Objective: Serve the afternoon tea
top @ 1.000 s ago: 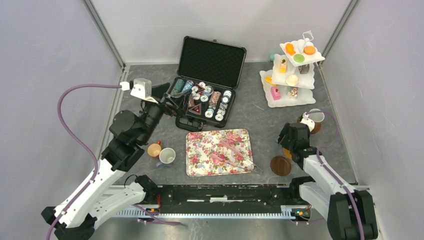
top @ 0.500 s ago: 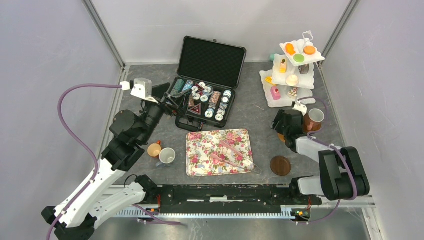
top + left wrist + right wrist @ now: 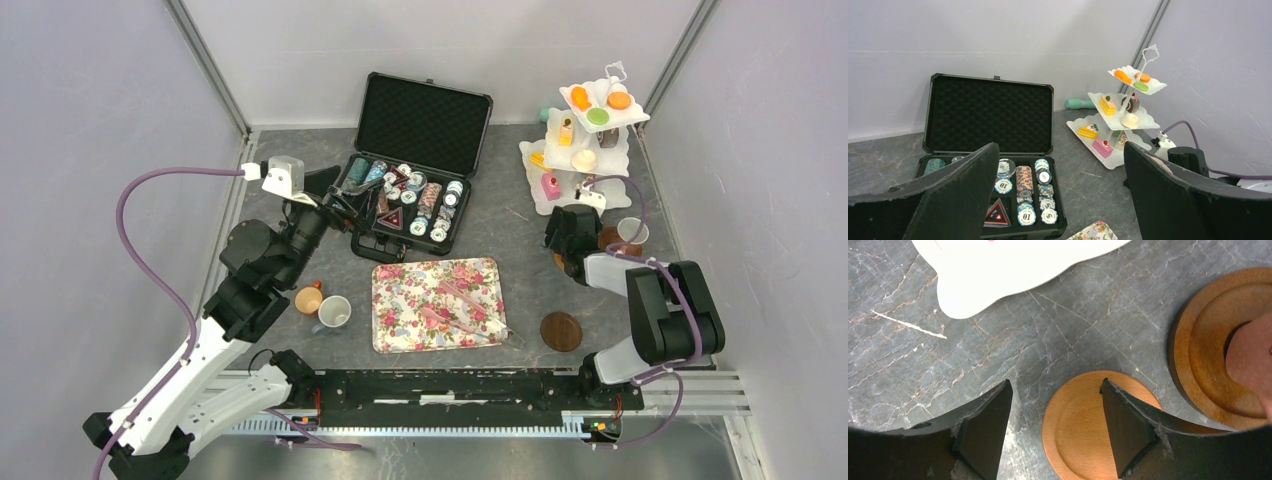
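Right arm [image 3: 655, 300] folded, jaws wide and empty, pointing down over a coaster [image 3: 1075, 432]; left arm [image 3: 245, 270] raised, jaws wide, empty.

My right pincer [image 3: 1055, 385] hides part of the pale coaster [image 3: 1078, 425], which is cut off at 6 o'clock. At 3 o'clock, the darker coaster [image 3: 1208, 330] and a blurred mug [image 3: 1253, 357] run off-frame.

Cake stand [image 3: 565, 205] right of case [image 3: 425, 115]; mug [image 3: 1250, 360] seemingly on coaster [image 3: 1198, 340].

Robot lab cell: plain white panel walls [image 3: 90, 120], aluminium corner posts [image 3: 208, 68], grey marbled tabletop [image 3: 520, 240], mounting rail [image 3: 450, 385].
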Motion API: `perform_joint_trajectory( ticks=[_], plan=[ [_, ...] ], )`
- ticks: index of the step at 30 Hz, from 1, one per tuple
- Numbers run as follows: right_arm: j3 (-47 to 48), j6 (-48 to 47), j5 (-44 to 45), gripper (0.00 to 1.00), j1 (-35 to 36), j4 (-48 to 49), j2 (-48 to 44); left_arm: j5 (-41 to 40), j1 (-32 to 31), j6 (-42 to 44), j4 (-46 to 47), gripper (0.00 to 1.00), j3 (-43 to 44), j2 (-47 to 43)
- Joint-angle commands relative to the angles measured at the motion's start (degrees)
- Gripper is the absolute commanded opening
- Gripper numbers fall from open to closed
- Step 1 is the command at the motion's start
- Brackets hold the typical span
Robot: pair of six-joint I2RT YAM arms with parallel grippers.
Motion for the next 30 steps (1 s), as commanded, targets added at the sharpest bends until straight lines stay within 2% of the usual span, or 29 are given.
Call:
perform_joint_trajectory(
  ticks=[1,5,9,15,20,25,30],
  plan=[
    [4.0,-3.0,2.2,0.73,0.0,0.1,1.3,-0.4,-0.2,-0.4,1.7,1.00,0.4,-0.3],
    [6.5,-5.8,1.9,0.75,0.8,-3.6,-2.2,-0.5,-0.2,-0.4,1.7,1.00,0.4,-0.3],
    [11.1,-11.5,1.3,0.82,4.6,-9.7,-7.7,-0.2,-0.2,-0.5,1.7,1.00,0.5,-0.5],
    [13.1,-17.5,-3.6,0.90,16.5,-13.9,-14.0,-0.5,-0.1,-0.5,1.6,1.00,0.5,-0.9],
    [13.4,-4.9,-4.4,0.92,30.2,-13.0,-13.7,-0.9,0.3,-0.7,1.5,1.00,0.4,-0.9],
    [19.5,10.6,-2.1,0.92,44.8,-12.5,-5.1,-2.6,0.5,-0.8,1.4,1.00,0.4,-1.1],
    [29.5,18.2,-1.4,0.93,53.9,-15.0,4.1,-4.1,0.5,-0.8,1.2,1.00,0.3,-1.5]
  ],
)
